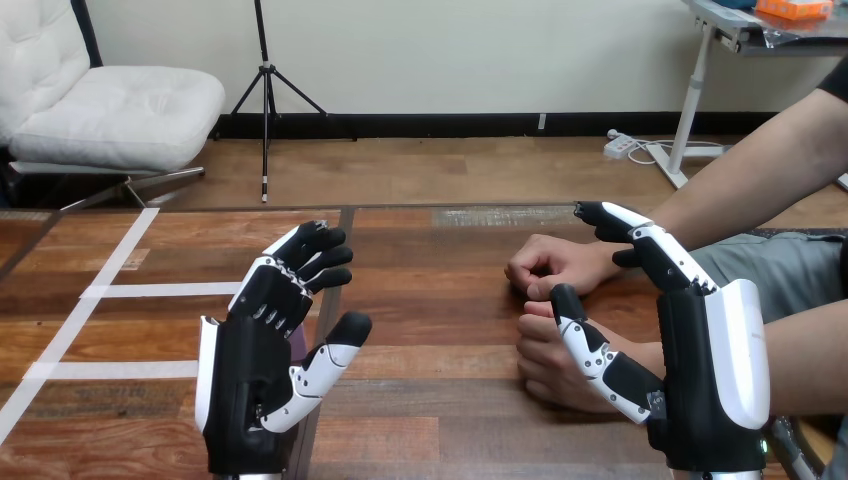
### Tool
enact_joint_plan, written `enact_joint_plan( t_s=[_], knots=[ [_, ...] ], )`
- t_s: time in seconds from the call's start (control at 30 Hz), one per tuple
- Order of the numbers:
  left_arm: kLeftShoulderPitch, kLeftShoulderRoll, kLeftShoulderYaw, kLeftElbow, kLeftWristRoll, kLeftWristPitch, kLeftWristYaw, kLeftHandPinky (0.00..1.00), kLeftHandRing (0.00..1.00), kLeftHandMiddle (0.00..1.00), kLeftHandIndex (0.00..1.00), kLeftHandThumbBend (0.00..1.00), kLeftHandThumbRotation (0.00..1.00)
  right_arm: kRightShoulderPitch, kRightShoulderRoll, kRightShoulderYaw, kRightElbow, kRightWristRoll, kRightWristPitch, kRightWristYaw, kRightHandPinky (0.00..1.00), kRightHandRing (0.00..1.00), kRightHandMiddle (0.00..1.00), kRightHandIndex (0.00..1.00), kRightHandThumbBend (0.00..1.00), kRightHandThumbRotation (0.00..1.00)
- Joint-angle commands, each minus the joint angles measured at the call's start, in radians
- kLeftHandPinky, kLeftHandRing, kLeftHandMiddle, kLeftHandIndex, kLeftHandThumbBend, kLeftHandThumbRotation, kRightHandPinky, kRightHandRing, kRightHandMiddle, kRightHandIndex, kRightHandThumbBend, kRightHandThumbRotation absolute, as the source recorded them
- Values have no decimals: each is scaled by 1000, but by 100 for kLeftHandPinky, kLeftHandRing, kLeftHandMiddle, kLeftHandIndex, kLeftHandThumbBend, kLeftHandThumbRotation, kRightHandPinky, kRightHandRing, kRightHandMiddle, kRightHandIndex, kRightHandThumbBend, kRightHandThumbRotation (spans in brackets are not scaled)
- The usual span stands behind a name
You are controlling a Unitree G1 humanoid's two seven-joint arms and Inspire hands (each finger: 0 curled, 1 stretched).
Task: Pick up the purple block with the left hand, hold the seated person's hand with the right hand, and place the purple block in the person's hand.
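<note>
Left hand (262, 352): raised over the table (440, 310) at the view's left, palm turned inward, fingers loosely bent, thumb spread, nothing grasped. A purple sliver at the palm's inner edge is probably the purple block (298, 342), mostly hidden behind the hand.

Right hand (705, 365): released, fingers loosely bent, thumb spread, which lies across the person's nearer hand (540, 362); contact unclear. The person's farther hand (550, 262) rests loosely closed, just beyond.

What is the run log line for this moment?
left hand open, over table | right hand open, beside person's near hand | handhold not yet made
</note>
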Motion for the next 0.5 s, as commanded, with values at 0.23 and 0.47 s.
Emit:
enact_joint_plan(
  t_s=[0.23,0.47],
  knots=[
    [-56,56,17,-86,48,-20,-1,69,76,78,78,76,40,-49,11,-17,-15,15,-1,-1,65,74,77,75,36,15],
    [-70,115,24,-115,26,-16,-31,70,77,79,79,76,36,-50,10,-17,-9,13,-6,-5,66,74,77,75,36,15]
  ],
)
